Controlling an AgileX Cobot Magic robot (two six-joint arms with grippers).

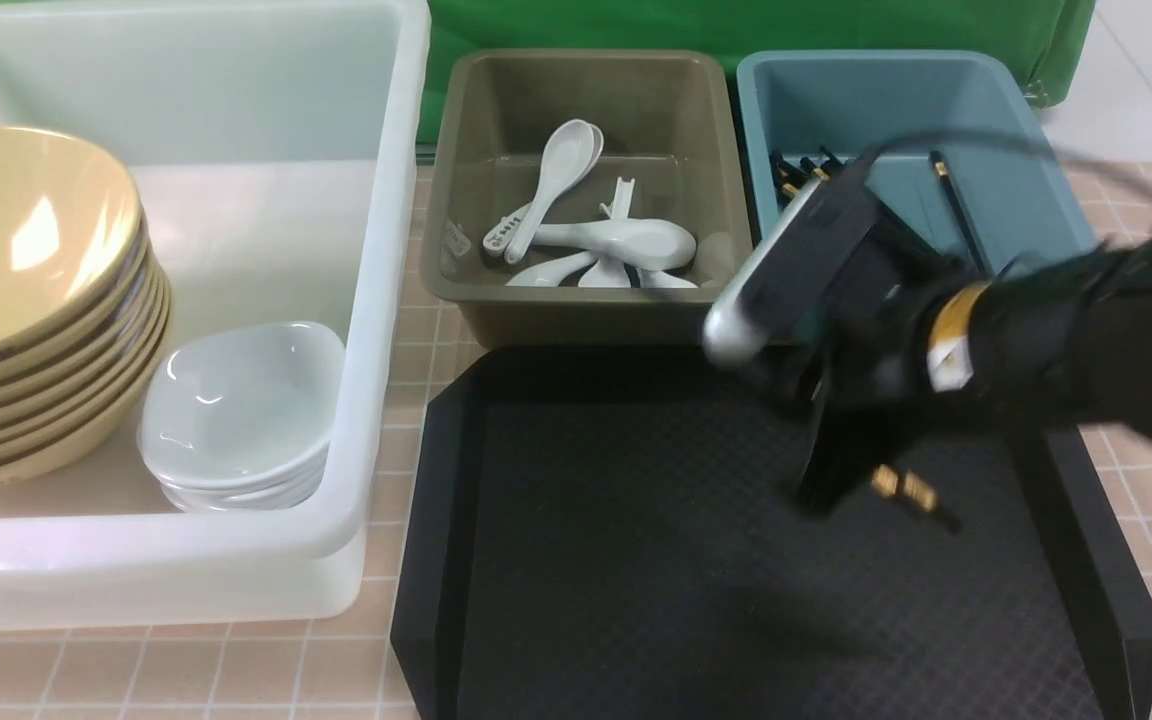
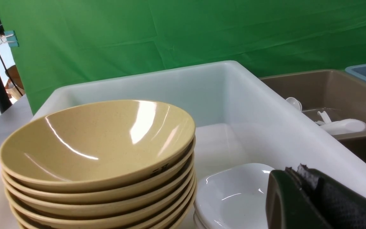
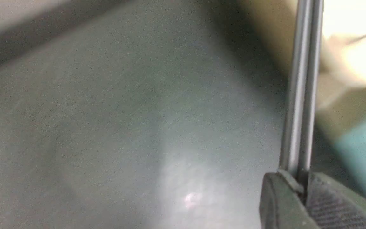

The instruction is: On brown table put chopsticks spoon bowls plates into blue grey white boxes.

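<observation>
My right gripper (image 1: 829,480) hangs blurred over the black tray (image 1: 586,560), shut on a pair of dark chopsticks (image 1: 904,489) with gold bands. In the right wrist view the chopsticks (image 3: 300,95) stick out side by side from the shut fingers of the gripper (image 3: 301,188). More chopsticks (image 1: 798,172) lie in the blue box (image 1: 886,100). White spoons (image 1: 616,240) lie in the grey box (image 1: 576,58). The white box (image 1: 396,250) holds stacked yellow bowls (image 1: 26,300) and white plates (image 1: 241,410). My left gripper (image 2: 294,171) is shut and empty beside the white plates (image 2: 233,194) and yellow bowls (image 2: 97,143).
The three boxes stand side by side along the far part of the tiled brown table (image 1: 1146,480), with the tray in front of the grey and blue ones. A green cloth (image 1: 736,20) hangs behind. A black cable (image 1: 986,145) arcs over the blue box.
</observation>
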